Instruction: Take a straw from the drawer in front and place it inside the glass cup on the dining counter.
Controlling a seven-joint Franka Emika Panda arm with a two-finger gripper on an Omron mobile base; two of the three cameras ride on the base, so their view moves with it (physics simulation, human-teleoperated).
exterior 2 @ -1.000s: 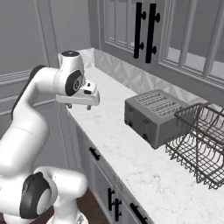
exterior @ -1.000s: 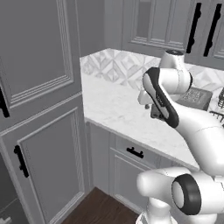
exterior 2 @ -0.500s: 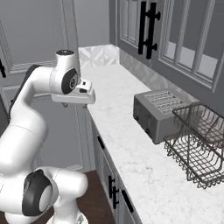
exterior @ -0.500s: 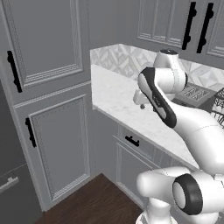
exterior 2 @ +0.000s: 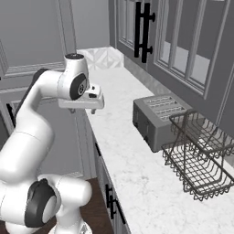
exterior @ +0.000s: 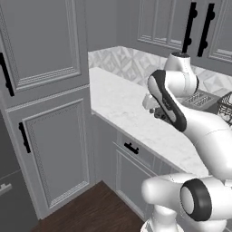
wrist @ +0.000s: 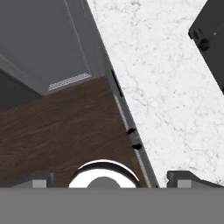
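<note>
The tool [exterior 2: 93,109] is held spread and empty above the worktop [exterior 2: 132,151]; the drawer [exterior: 136,150] is seen closed; every step is left.

Marble worktop along the wall

A white, grey-veined worktop [exterior 2: 119,137] is running over grey cabinets and a shut drawer [exterior: 136,151]. A toaster [exterior 2: 157,119] is sitting on it near the wall, with a wire dish rack [exterior 2: 199,155] standing just beside it; dark wood floor [exterior: 90,210] is lying below.
</note>
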